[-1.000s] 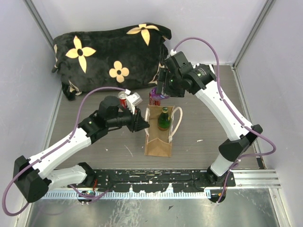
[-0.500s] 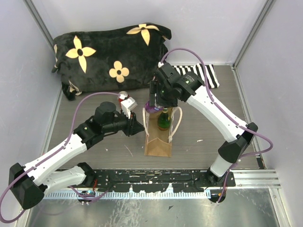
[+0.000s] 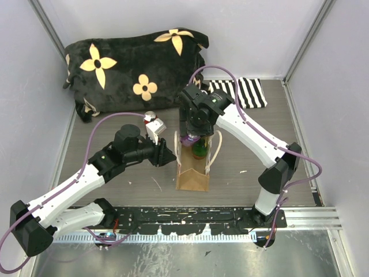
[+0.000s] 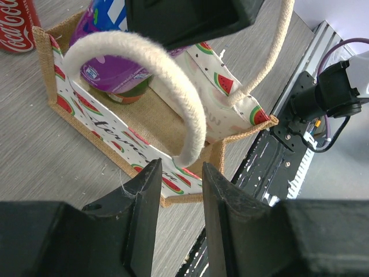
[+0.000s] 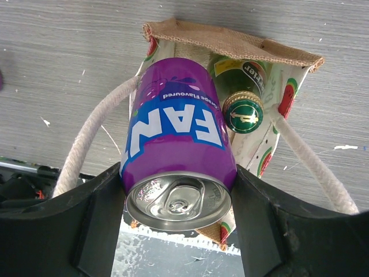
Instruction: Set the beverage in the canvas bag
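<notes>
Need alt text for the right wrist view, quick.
The right claw grips a purple Fanta can over the mouth of the open canvas bag, which holds a green bottle. Its cream handles splay to either side.

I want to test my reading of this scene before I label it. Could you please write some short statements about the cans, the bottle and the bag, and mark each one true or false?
1. The right pincer holds a purple Fanta can. True.
2. The canvas bag has nothing in it. False: a green bottle already stands inside.
3. The red Coca-Cola can is inside the bag. False: it stands on the table, outside the bag.
4. The striped cloth lies at the far side of the table, to the right of the black flowered cushion. True.
</notes>
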You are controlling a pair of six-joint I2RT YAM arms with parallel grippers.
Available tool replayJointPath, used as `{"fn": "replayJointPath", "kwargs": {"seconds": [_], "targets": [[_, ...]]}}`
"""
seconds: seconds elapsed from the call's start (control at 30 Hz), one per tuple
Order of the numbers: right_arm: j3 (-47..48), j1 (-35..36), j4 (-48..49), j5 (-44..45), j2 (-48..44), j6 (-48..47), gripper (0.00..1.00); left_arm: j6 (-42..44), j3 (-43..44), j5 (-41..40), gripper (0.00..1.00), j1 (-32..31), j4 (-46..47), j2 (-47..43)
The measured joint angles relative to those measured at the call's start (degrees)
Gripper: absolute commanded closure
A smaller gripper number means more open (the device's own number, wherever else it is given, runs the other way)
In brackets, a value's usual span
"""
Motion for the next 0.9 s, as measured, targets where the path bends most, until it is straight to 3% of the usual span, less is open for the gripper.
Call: {"fn": "replayJointPath", "kwargs": {"seconds": [0.9], "targets": [[-2.14, 1.07, 3.28, 0.68, 10.88, -1.97, 0.99, 0.0, -0.04, -0.04, 0.6, 0.92, 0.02, -0.2]]}}
